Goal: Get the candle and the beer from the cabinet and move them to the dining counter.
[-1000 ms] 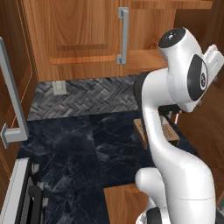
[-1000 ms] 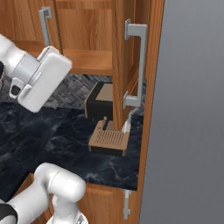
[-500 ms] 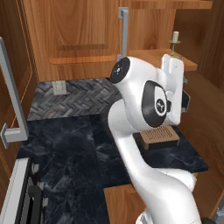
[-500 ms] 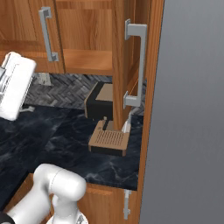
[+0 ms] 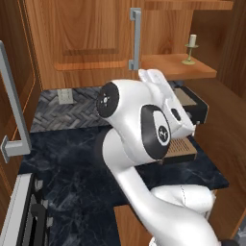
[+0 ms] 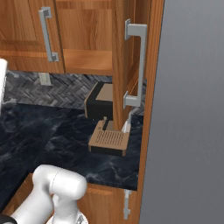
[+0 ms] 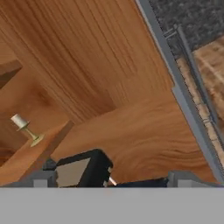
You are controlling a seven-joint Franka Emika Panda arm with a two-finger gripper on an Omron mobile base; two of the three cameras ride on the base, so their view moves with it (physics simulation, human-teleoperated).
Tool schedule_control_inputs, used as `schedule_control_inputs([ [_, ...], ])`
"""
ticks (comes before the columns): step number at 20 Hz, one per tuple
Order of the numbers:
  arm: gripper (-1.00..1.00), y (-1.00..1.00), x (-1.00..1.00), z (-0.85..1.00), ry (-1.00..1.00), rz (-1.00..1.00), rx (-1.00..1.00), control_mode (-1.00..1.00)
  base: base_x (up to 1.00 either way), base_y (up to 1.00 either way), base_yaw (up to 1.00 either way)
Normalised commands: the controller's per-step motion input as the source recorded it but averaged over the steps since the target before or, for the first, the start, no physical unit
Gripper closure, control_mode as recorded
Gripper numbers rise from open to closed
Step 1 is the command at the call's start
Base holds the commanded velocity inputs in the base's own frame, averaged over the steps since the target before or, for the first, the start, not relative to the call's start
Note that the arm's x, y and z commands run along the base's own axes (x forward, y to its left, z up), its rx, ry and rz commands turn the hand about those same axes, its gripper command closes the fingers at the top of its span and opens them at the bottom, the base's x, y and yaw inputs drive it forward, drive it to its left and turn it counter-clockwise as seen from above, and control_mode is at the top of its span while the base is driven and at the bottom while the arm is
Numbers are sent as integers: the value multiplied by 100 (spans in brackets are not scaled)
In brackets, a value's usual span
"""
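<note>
While the pincer's jaws stand wide apart, empty, the candle (image 5: 192, 40) waits in the cabinet (image 5: 96, 43).
Upper right of the left base view: candle upright on the shelf (image 5: 178, 66), long axis vertical.

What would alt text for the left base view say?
A white robot arm bends in front of an open wood cabinet, where a cream candle on a brass holder stands on the shelf at upper right. Below lies a dark marble counter.

Arm folded high, pincer (image 7: 107, 178) wide open.
</note>
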Motion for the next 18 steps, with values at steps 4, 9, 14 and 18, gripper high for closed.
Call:
schedule_control_inputs([
  [4, -100, 39, -3, 18, 46, 41, -26, -100, 0, 0, 0],
  [9, -100, 16, 0, 11, 33, 31, -19, -100, 0, 0, 0],
  [14, -100, 6, 4, 9, 19, 9, -13, -100, 0, 0, 0],
  [18, -100, 5, 17, 11, 16, 6, -3, -100, 0, 0, 0],
])
